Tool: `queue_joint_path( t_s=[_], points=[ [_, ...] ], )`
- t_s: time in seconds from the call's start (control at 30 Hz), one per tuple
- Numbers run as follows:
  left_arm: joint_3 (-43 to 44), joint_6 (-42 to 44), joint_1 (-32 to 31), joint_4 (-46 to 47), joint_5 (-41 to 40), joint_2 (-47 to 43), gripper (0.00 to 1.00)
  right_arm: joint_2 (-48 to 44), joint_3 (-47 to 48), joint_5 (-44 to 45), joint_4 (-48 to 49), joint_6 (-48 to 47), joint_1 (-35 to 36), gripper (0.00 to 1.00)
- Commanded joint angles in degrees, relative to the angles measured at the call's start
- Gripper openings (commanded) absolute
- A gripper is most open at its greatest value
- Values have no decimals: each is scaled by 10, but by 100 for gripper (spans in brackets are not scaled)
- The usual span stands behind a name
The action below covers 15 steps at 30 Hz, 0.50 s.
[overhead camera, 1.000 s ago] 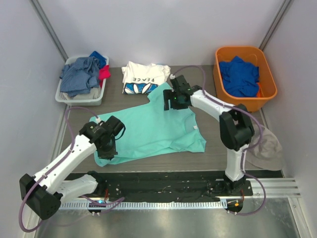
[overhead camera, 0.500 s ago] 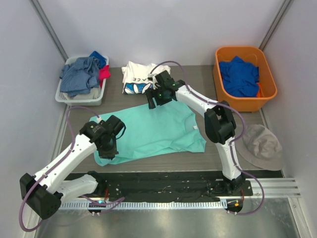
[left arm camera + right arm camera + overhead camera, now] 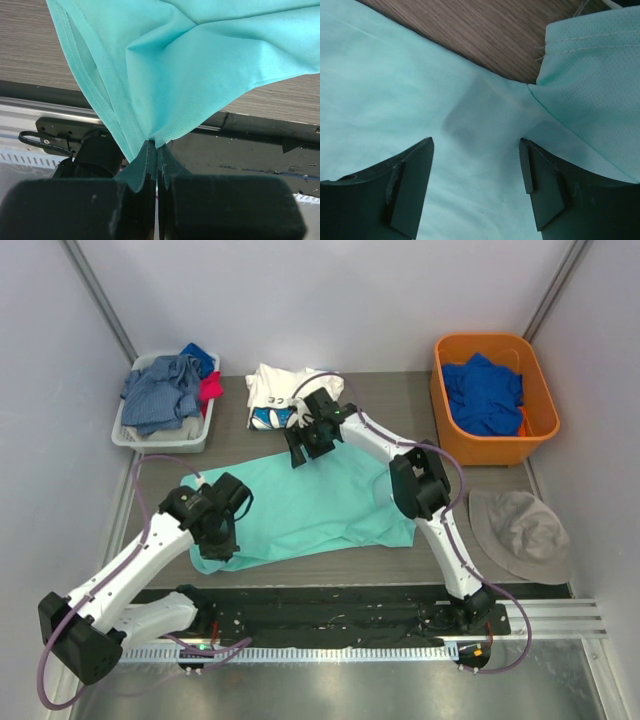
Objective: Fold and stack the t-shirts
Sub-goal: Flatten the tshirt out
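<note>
Shifted leftward since a second ago, right fingers (image 3: 405, 190) spread open over mint t-shirt (image 3: 320, 505), laid mid-surface; left fingers (image 3: 142, 167) clamped on its near edge; wood-grain surface (image 3: 390, 390), pale walls (image 3: 320, 300); white t-shirt (image 3: 270, 390) behind; orange bin (image 3: 437, 390), white basket (image 3: 160, 439), grey hat (image 3: 520, 535) aside.

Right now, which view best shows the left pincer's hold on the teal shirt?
The left wrist view: the left pincer is shut on a bunched edge of the teal shirt. The top view shows the spread shirt, but its arm hides the pinch. The right wrist view shows another patch beneath the open right pincer.
</note>
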Motion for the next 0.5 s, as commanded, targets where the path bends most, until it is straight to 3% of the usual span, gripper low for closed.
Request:
queue_joint_path(
  t_s=[0.0, 0.23, 0.47],
  points=[
    [-5, 16, -1, 24, 10, -1, 0, 25, 18, 3, -22, 9, -8, 76],
    [52, 46, -1, 41, -5, 62, 0, 30, 15, 24, -21, 42, -46, 77],
    [125, 83, -1, 94, 3, 191, 0, 17, -2, 34, -19, 50, -81, 77]
  ],
)
